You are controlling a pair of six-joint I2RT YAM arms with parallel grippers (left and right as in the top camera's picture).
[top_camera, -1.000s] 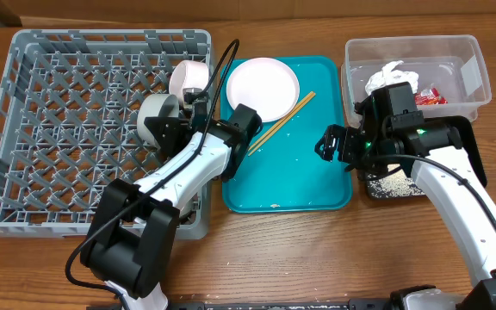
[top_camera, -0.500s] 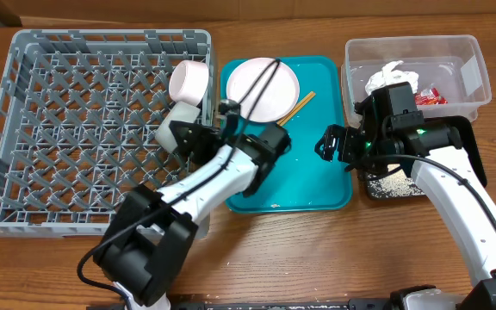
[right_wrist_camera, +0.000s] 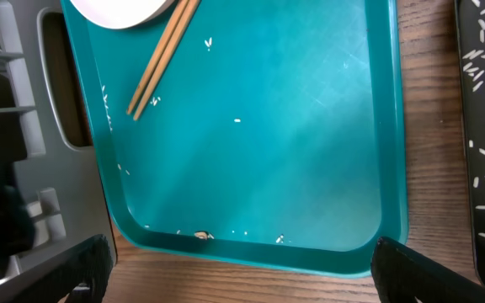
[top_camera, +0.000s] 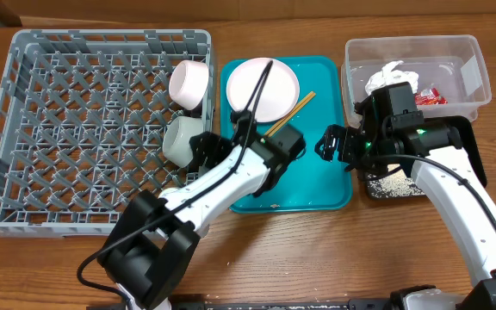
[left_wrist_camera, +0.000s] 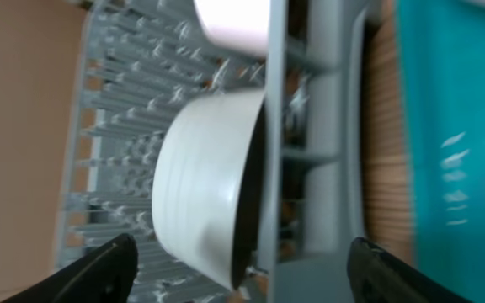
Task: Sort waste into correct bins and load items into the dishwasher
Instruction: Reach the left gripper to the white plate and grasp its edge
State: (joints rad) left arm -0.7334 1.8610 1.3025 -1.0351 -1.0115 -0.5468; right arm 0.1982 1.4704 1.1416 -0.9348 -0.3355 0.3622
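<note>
Wood-grain table (top_camera: 50,258) fills nearly the whole overhead frame, w/ just a pale strip of room past its top edge. Grey dish rack (top_camera: 58,129) takes the left half and a teal tray (top_camera: 317,185) sits mid-frame. Clear tub (top_camera: 459,47) is upper right w/ a napkin (top_camera: 392,76) and red wrapper (top_camera: 431,96) inside. Black tray (top_camera: 479,151) is just below it, mostly under the right arm, w/ rice (top_camera: 394,185) showing at its lower left corner. Plate (top_camera: 263,86) and chopsticks (top_camera: 298,105) are at the top of the teal tray, and a brown scrap (right_wrist_camera: 200,236) lies by its lower edge. White bowl (top_camera: 179,140) lies on its side against the rack's right wall, pink cup (top_camera: 189,82) just above it. Left gripper (left_wrist_camera: 242,269) has its fingers spread wide, not closed on the bowl in front of it. Right gripper (right_wrist_camera: 242,269) is spread too, over the teal tray's right part. Vs 1 s ago: the bowl is lower and further right in the rack. The left arm swung right and now covers the chopsticks' lower end; the right arm hasn't budged.
</note>
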